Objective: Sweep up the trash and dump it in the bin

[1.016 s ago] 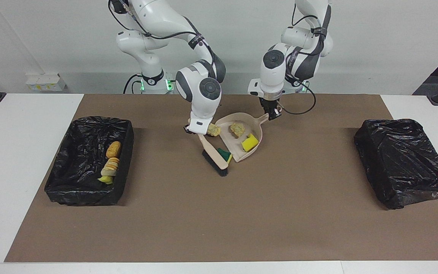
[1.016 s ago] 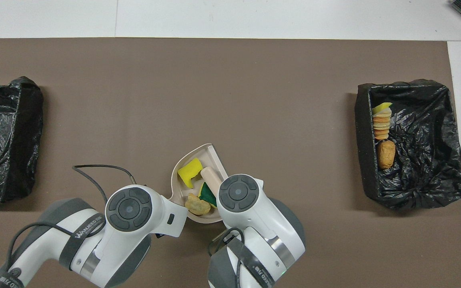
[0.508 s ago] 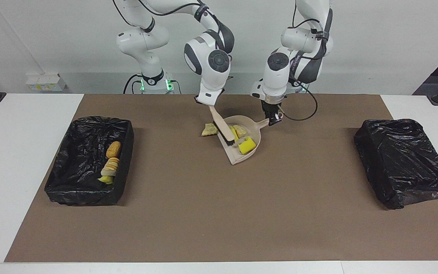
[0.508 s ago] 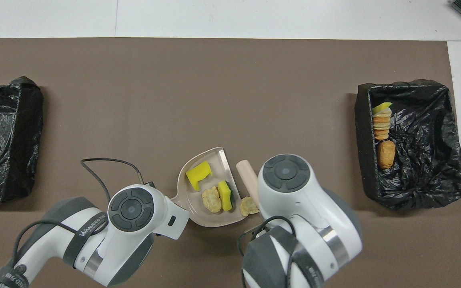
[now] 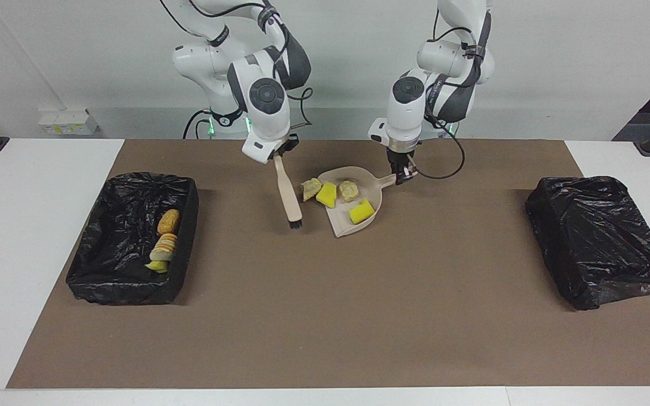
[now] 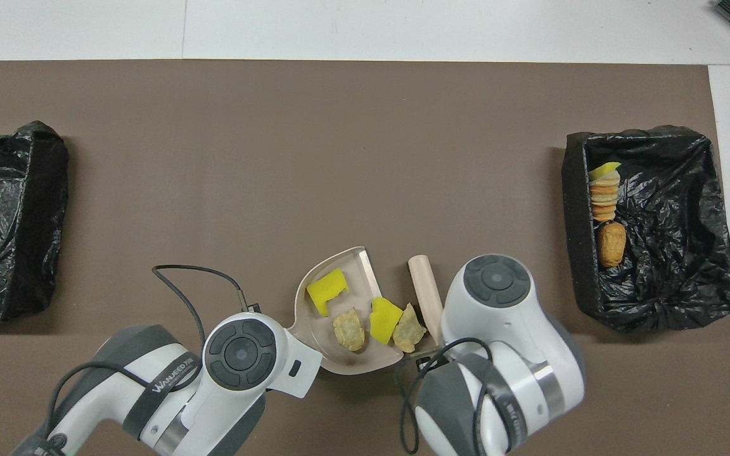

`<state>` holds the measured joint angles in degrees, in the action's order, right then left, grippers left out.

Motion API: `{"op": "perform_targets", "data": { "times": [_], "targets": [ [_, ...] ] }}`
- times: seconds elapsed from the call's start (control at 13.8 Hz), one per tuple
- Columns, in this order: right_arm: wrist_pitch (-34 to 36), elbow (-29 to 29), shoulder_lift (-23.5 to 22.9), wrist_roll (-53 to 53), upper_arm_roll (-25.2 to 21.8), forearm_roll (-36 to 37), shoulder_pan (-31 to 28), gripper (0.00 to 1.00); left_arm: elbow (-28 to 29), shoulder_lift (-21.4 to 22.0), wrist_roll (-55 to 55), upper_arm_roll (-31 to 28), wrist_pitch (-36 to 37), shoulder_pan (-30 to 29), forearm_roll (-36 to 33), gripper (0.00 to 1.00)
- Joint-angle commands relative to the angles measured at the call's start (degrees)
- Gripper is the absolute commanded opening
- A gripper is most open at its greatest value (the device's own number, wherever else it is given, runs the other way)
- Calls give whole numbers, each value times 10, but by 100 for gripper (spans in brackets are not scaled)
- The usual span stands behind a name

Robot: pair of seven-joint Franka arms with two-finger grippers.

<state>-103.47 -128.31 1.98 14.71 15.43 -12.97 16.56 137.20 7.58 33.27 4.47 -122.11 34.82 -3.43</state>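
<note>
Right tool [image 5: 281, 153] clenched on brush [image 5: 289, 194]; left tool [image 5: 401, 172] clenched on dustpan [image 5: 353, 223] handle. Tan scrap [image 5: 310, 189] lay between brush and dustpan mouth.

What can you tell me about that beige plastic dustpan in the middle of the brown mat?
The beige plastic dustpan is a shallow scoop with a rounded raised rim and a short handle. It looks smooth and hard. It rests on the brown mat, its open lip turned toward the beige brush beside it. The left gripper is shut on its handle. Inside lie a yellow sponge piece and a pale tan lump; another yellow piece sits at its lip.
</note>
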Motion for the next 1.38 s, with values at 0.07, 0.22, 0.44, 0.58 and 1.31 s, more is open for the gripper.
{"op": "perform_targets", "data": {
  "times": [0.07, 0.22, 0.44, 0.58, 1.31],
  "targets": [
    [-35, 1, 18, 75, 4, -92, 72, 0, 10, 15, -15, -7, 6, 8, -3, 0],
    [-24, 33, 7, 98, 4, -94, 81, 0, 11, 14, -4, -8, 3, 2, -3, 0],
    [13, 72, 7, 95, 0, -90, 46, 0, 11, 4, 54, -8, -36, -39, -3, 0],
    [40, 96, 9, 97, 0, -84, 19, 0, 6, -12, 93, -8, -71, -76, -3, 0],
    [-49, 47, 15, 174, 7, -76, 96, 0, -255, -141, 417, -12, 72, -280, 77, 0]
  ]
}}
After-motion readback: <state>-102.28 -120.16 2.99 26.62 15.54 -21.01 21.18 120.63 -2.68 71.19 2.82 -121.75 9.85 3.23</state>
